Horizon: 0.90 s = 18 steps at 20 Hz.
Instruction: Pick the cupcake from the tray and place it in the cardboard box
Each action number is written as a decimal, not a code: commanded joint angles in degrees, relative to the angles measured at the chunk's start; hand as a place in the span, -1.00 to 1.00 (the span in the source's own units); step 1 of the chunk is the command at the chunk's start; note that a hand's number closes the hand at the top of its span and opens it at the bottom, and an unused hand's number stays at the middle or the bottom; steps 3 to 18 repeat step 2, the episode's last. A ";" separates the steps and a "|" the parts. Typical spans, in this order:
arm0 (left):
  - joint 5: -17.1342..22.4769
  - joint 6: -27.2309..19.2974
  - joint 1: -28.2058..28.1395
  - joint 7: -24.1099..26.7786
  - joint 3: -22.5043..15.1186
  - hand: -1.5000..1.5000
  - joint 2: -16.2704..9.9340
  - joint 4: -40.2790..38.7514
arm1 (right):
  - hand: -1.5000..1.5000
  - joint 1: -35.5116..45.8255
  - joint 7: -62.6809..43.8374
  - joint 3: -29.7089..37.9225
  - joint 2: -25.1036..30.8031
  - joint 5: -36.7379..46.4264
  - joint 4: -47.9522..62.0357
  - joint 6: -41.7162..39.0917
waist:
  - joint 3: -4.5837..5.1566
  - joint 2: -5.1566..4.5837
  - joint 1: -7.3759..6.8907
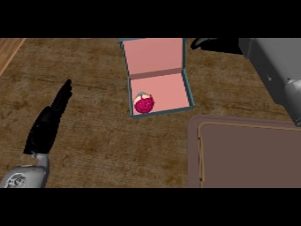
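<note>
Cupcake (144,104) inside cardboard box (172,53)

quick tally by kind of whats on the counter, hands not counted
cupcake: 1, lying in the box's near left corner
cardboard box: 1, lid open
tray: 1, nothing on it
total: 3
</note>
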<state>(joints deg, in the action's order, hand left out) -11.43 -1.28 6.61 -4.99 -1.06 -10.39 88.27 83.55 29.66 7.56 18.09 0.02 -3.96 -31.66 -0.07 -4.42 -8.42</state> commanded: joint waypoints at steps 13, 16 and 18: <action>-0.39 -0.43 1.39 -0.61 -0.91 0.00 1.04 0.45 | -1.00 -0.56 1.09 0.33 5.39 -0.16 -0.60 -5.17 | -0.16 -0.75 -0.76; -0.39 -0.43 1.39 -0.61 -0.91 0.00 1.04 0.45 | -1.00 -0.56 1.09 0.33 5.39 -0.16 -0.60 -5.17 | -0.16 -0.75 -0.76; -0.39 -0.43 1.39 -0.61 -0.91 0.00 1.04 0.45 | -1.00 -0.56 1.09 0.33 5.39 -0.16 -0.60 -5.17 | -0.16 -0.75 -0.76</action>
